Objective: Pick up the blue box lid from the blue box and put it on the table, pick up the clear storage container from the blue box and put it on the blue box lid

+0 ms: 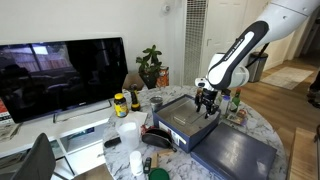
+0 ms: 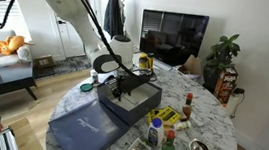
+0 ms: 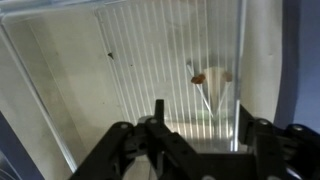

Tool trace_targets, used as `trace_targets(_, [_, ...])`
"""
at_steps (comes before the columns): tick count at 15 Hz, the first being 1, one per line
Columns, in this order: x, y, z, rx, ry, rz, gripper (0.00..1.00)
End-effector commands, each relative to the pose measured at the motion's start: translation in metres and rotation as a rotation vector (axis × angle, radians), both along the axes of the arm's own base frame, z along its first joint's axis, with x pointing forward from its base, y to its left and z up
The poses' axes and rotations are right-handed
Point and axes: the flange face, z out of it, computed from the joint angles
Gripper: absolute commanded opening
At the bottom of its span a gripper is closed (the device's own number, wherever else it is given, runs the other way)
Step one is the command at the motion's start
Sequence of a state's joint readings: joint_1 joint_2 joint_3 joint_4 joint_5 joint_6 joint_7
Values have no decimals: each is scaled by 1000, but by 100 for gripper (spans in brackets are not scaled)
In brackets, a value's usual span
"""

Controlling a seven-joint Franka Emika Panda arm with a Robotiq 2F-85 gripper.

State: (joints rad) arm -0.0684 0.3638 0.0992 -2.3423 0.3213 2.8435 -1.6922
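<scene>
Transparent colourless ribbed rectangular plastic tub [image 3: 150, 60] sits inside dark navy rectangular box base [image 1: 180, 122], mid-table. Gripper [image 1: 207, 111] hovers just above it, jaws spread wide, holding nothing. Flat dark navy lid [image 1: 238, 155] lies near right on round marble table [image 2: 197, 104].

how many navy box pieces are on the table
2: the blue box lid lies flat on the table; the blue box stands beside it, under the gripper. None seems hidden.

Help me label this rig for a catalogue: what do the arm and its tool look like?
The arm has smooth, rounded white shells with black sections at the joints, and dark cables loop along it. The tool at its end is black and blocky, with no markings I can make out.
</scene>
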Motion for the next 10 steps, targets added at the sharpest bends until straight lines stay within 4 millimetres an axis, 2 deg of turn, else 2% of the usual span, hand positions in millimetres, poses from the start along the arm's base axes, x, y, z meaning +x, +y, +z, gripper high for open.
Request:
trace_targets(1, [2,2,-2,-28,-43,64,33])
trace_targets(4, [0,1,2,-24,-38,37,11])
trace_targets(6, [-1,1,3,-24,-46,27,0])
trace_targets(10, [-6,4,12,-5,-63,9,1])
